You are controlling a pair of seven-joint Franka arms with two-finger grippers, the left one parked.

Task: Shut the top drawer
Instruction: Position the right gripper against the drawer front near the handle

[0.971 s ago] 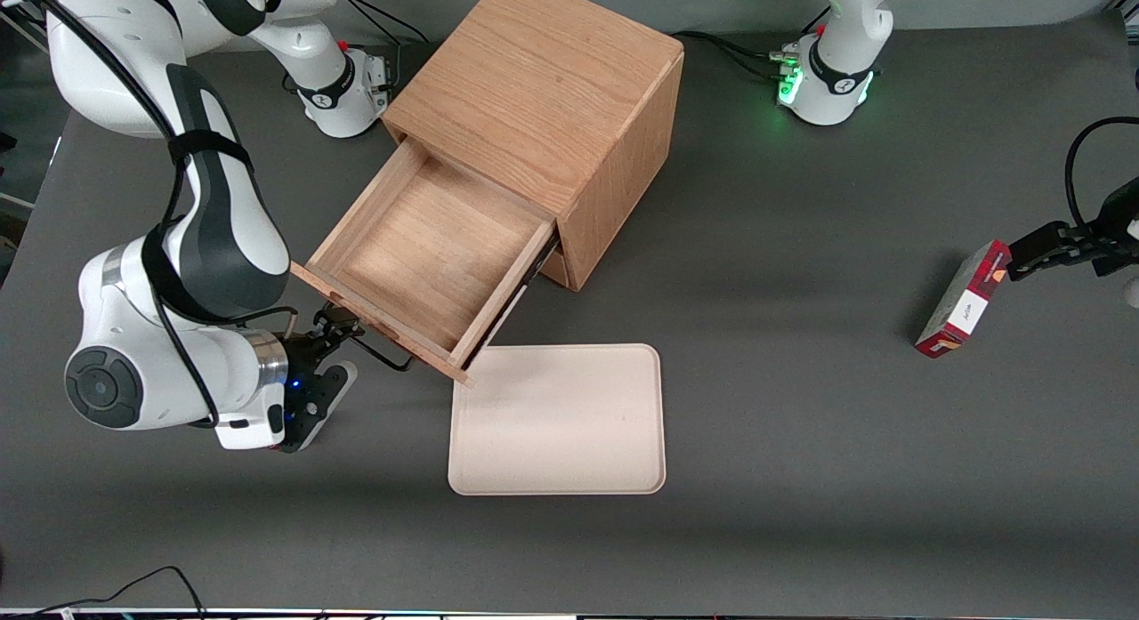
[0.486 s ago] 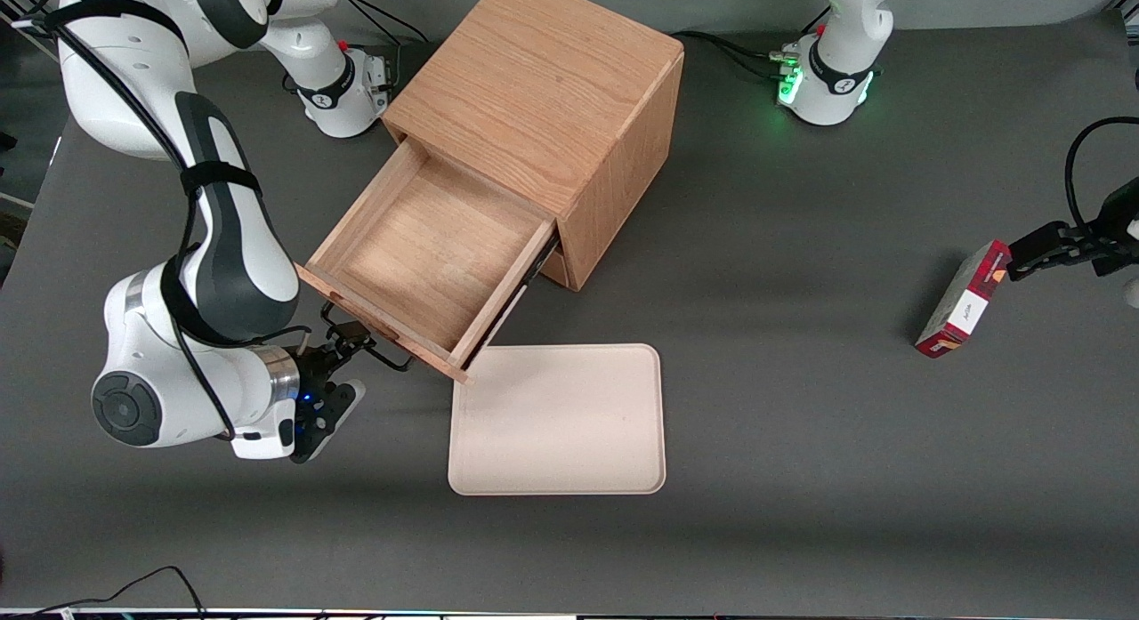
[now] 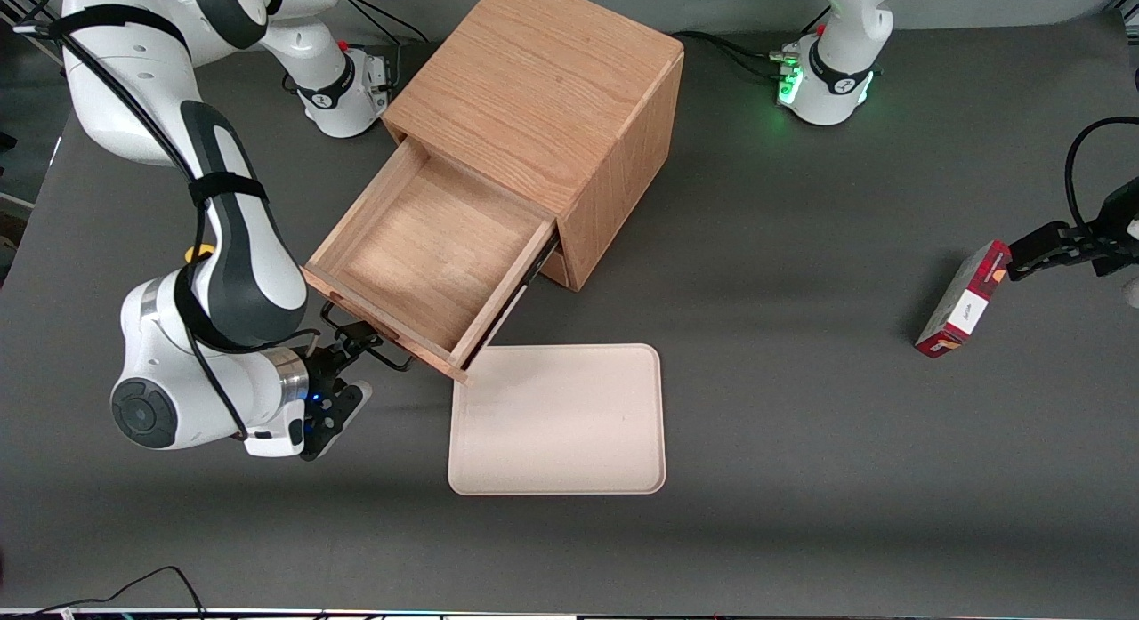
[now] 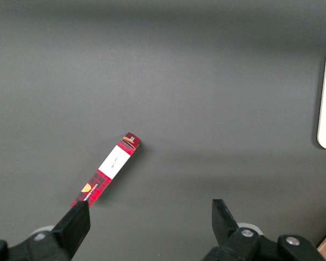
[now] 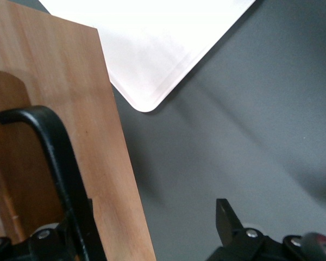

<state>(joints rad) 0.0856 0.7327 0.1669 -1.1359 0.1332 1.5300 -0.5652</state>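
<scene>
One pale tray (image 3: 556, 420) lies flat on the grey bench (image 3: 801, 469), in the lower middle of the front view, nearest the camera. Just left of it in the frame, the working arm's gripper (image 3: 349, 342) sits at the one black handle (image 3: 391, 362) of the top drawer (image 3: 427, 246). In the wrist view its fingers (image 5: 225, 217) stand wide apart; the handle (image 5: 54, 152) runs close against one of them and nothing is clamped. The single drawer on show is pulled well out, its tray bare, at mid-frame. One oak cabinet (image 3: 543, 86) fills the upper middle. One red carton (image 3: 963, 300) lies toward the parked arm's end.
</scene>
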